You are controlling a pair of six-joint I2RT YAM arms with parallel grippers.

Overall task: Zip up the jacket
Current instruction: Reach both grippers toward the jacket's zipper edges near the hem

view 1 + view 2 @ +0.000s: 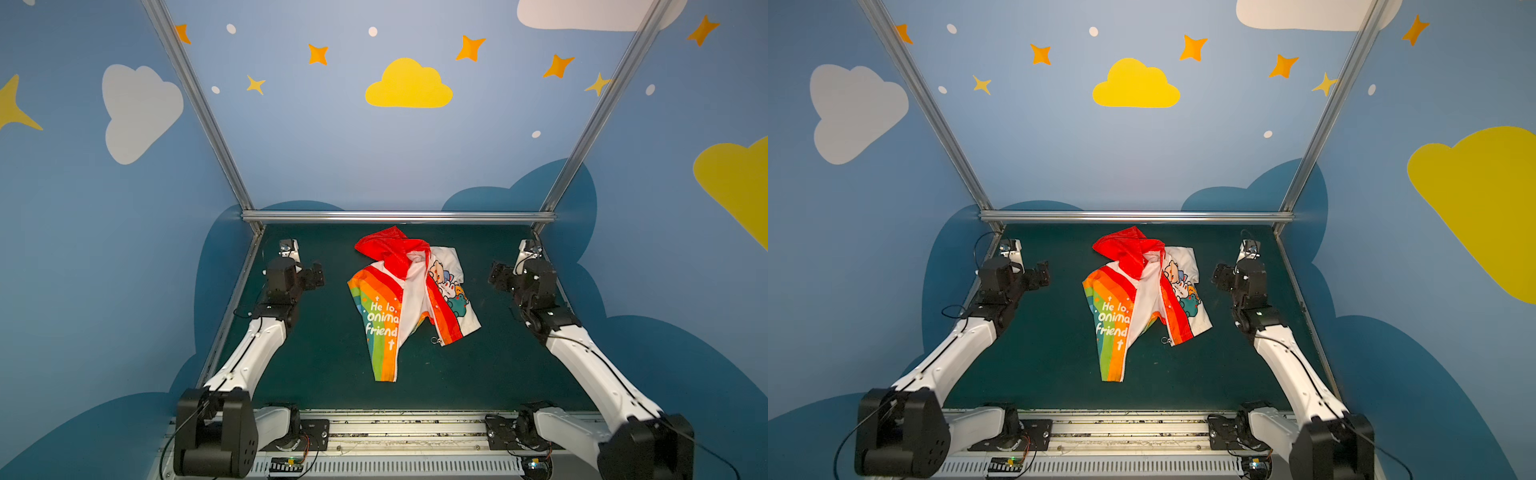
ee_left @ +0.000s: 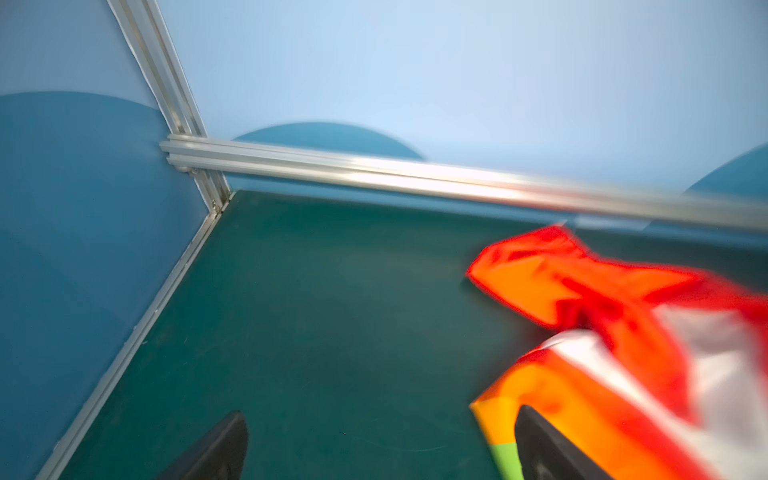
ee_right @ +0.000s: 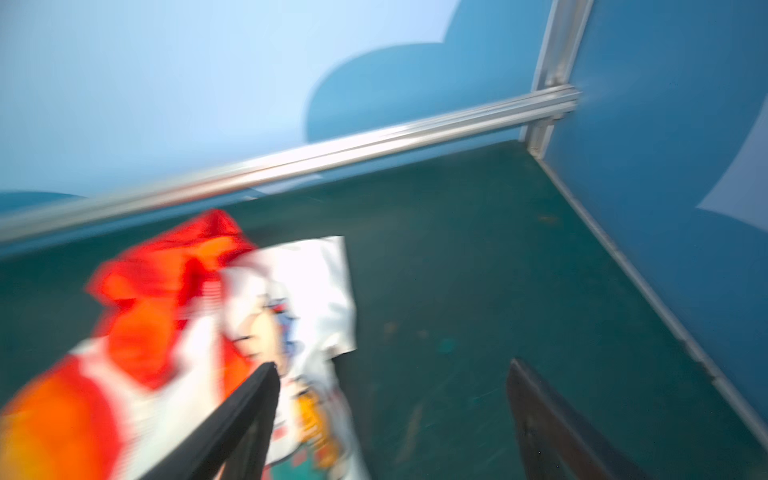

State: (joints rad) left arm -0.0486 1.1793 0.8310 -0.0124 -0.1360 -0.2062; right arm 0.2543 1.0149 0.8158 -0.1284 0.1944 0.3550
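**A:** Start on the left. What's the left gripper [image 1: 316,273] doing?

**B:** It hangs over the green table mat [image 1: 316,365], well to the left of the jacket [image 1: 409,299], and touches nothing. In its wrist view the two black fingers [image 2: 220,451] stand wide apart with only bare mat between them. That picture is blurred, and one fingertip overlaps the rainbow edge there. In both top views, though, the gripper is clear of the cloth.

**A:** And the jacket itself?

**B:** It lies crumpled mid-mat, toward the back rail [image 1: 399,216]. The red hood [image 1: 388,249] is bunched at the far end. The panel nearer the left arm has rainbow stripes and white lettering [image 1: 382,320], and it stretches toward the near edge. The other panel, with the cartoon animals [image 1: 446,286], is folded out toward the right arm. The front is open, with white lining showing between the two edges, so it isn't zipped. A small ring pull [image 1: 435,340] sits at the bottom corner of the animal panel.

**A:** And the right side?

**B:** The right gripper [image 1: 497,275] hovers near the animal print without touching it. Its fingers [image 3: 249,415] are spread wide too and hold nothing.
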